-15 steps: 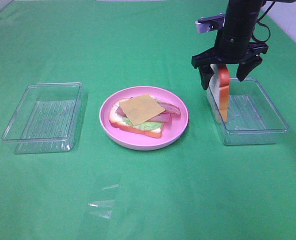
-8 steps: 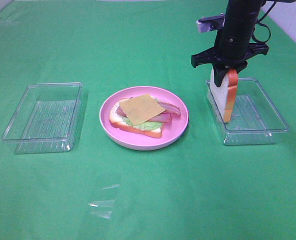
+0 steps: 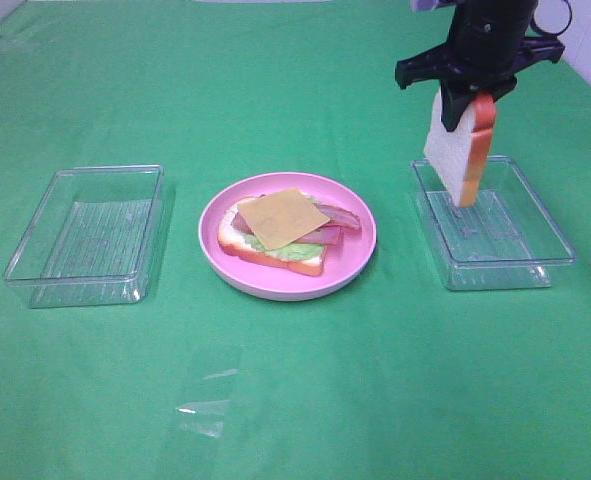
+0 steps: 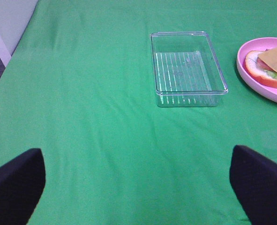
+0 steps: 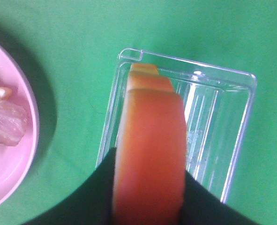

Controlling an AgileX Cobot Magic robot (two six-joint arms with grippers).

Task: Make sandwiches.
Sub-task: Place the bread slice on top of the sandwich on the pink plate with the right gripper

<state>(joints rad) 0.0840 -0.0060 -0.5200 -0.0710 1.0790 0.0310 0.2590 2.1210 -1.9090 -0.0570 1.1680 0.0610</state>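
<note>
On the pink plate (image 3: 355, 262) lies an open sandwich (image 3: 285, 232): a bread slice with lettuce, bacon strips and a yellow cheese square on top. It also shows in the left wrist view (image 4: 269, 68). My right gripper (image 3: 472, 100) is shut on a second bread slice (image 3: 459, 152) with an orange-brown crust and holds it on edge above the right clear tray (image 3: 495, 262). The right wrist view shows that slice's crust (image 5: 150, 150) between the jaws over the tray (image 5: 222, 122). My left gripper (image 4: 138, 180) is open and empty, high over the cloth, left of the left clear tray (image 4: 187, 70).
An empty clear tray (image 3: 85, 235) stands at the left. A scrap of clear film (image 3: 207, 400) lies on the green cloth near the front. A white wall edge (image 3: 590, 50) runs along the far right.
My right gripper shut on the bread slice standing in the right tray and lifted it up out of the tray. The plate, the sandwich and the left tray have not moved.
</note>
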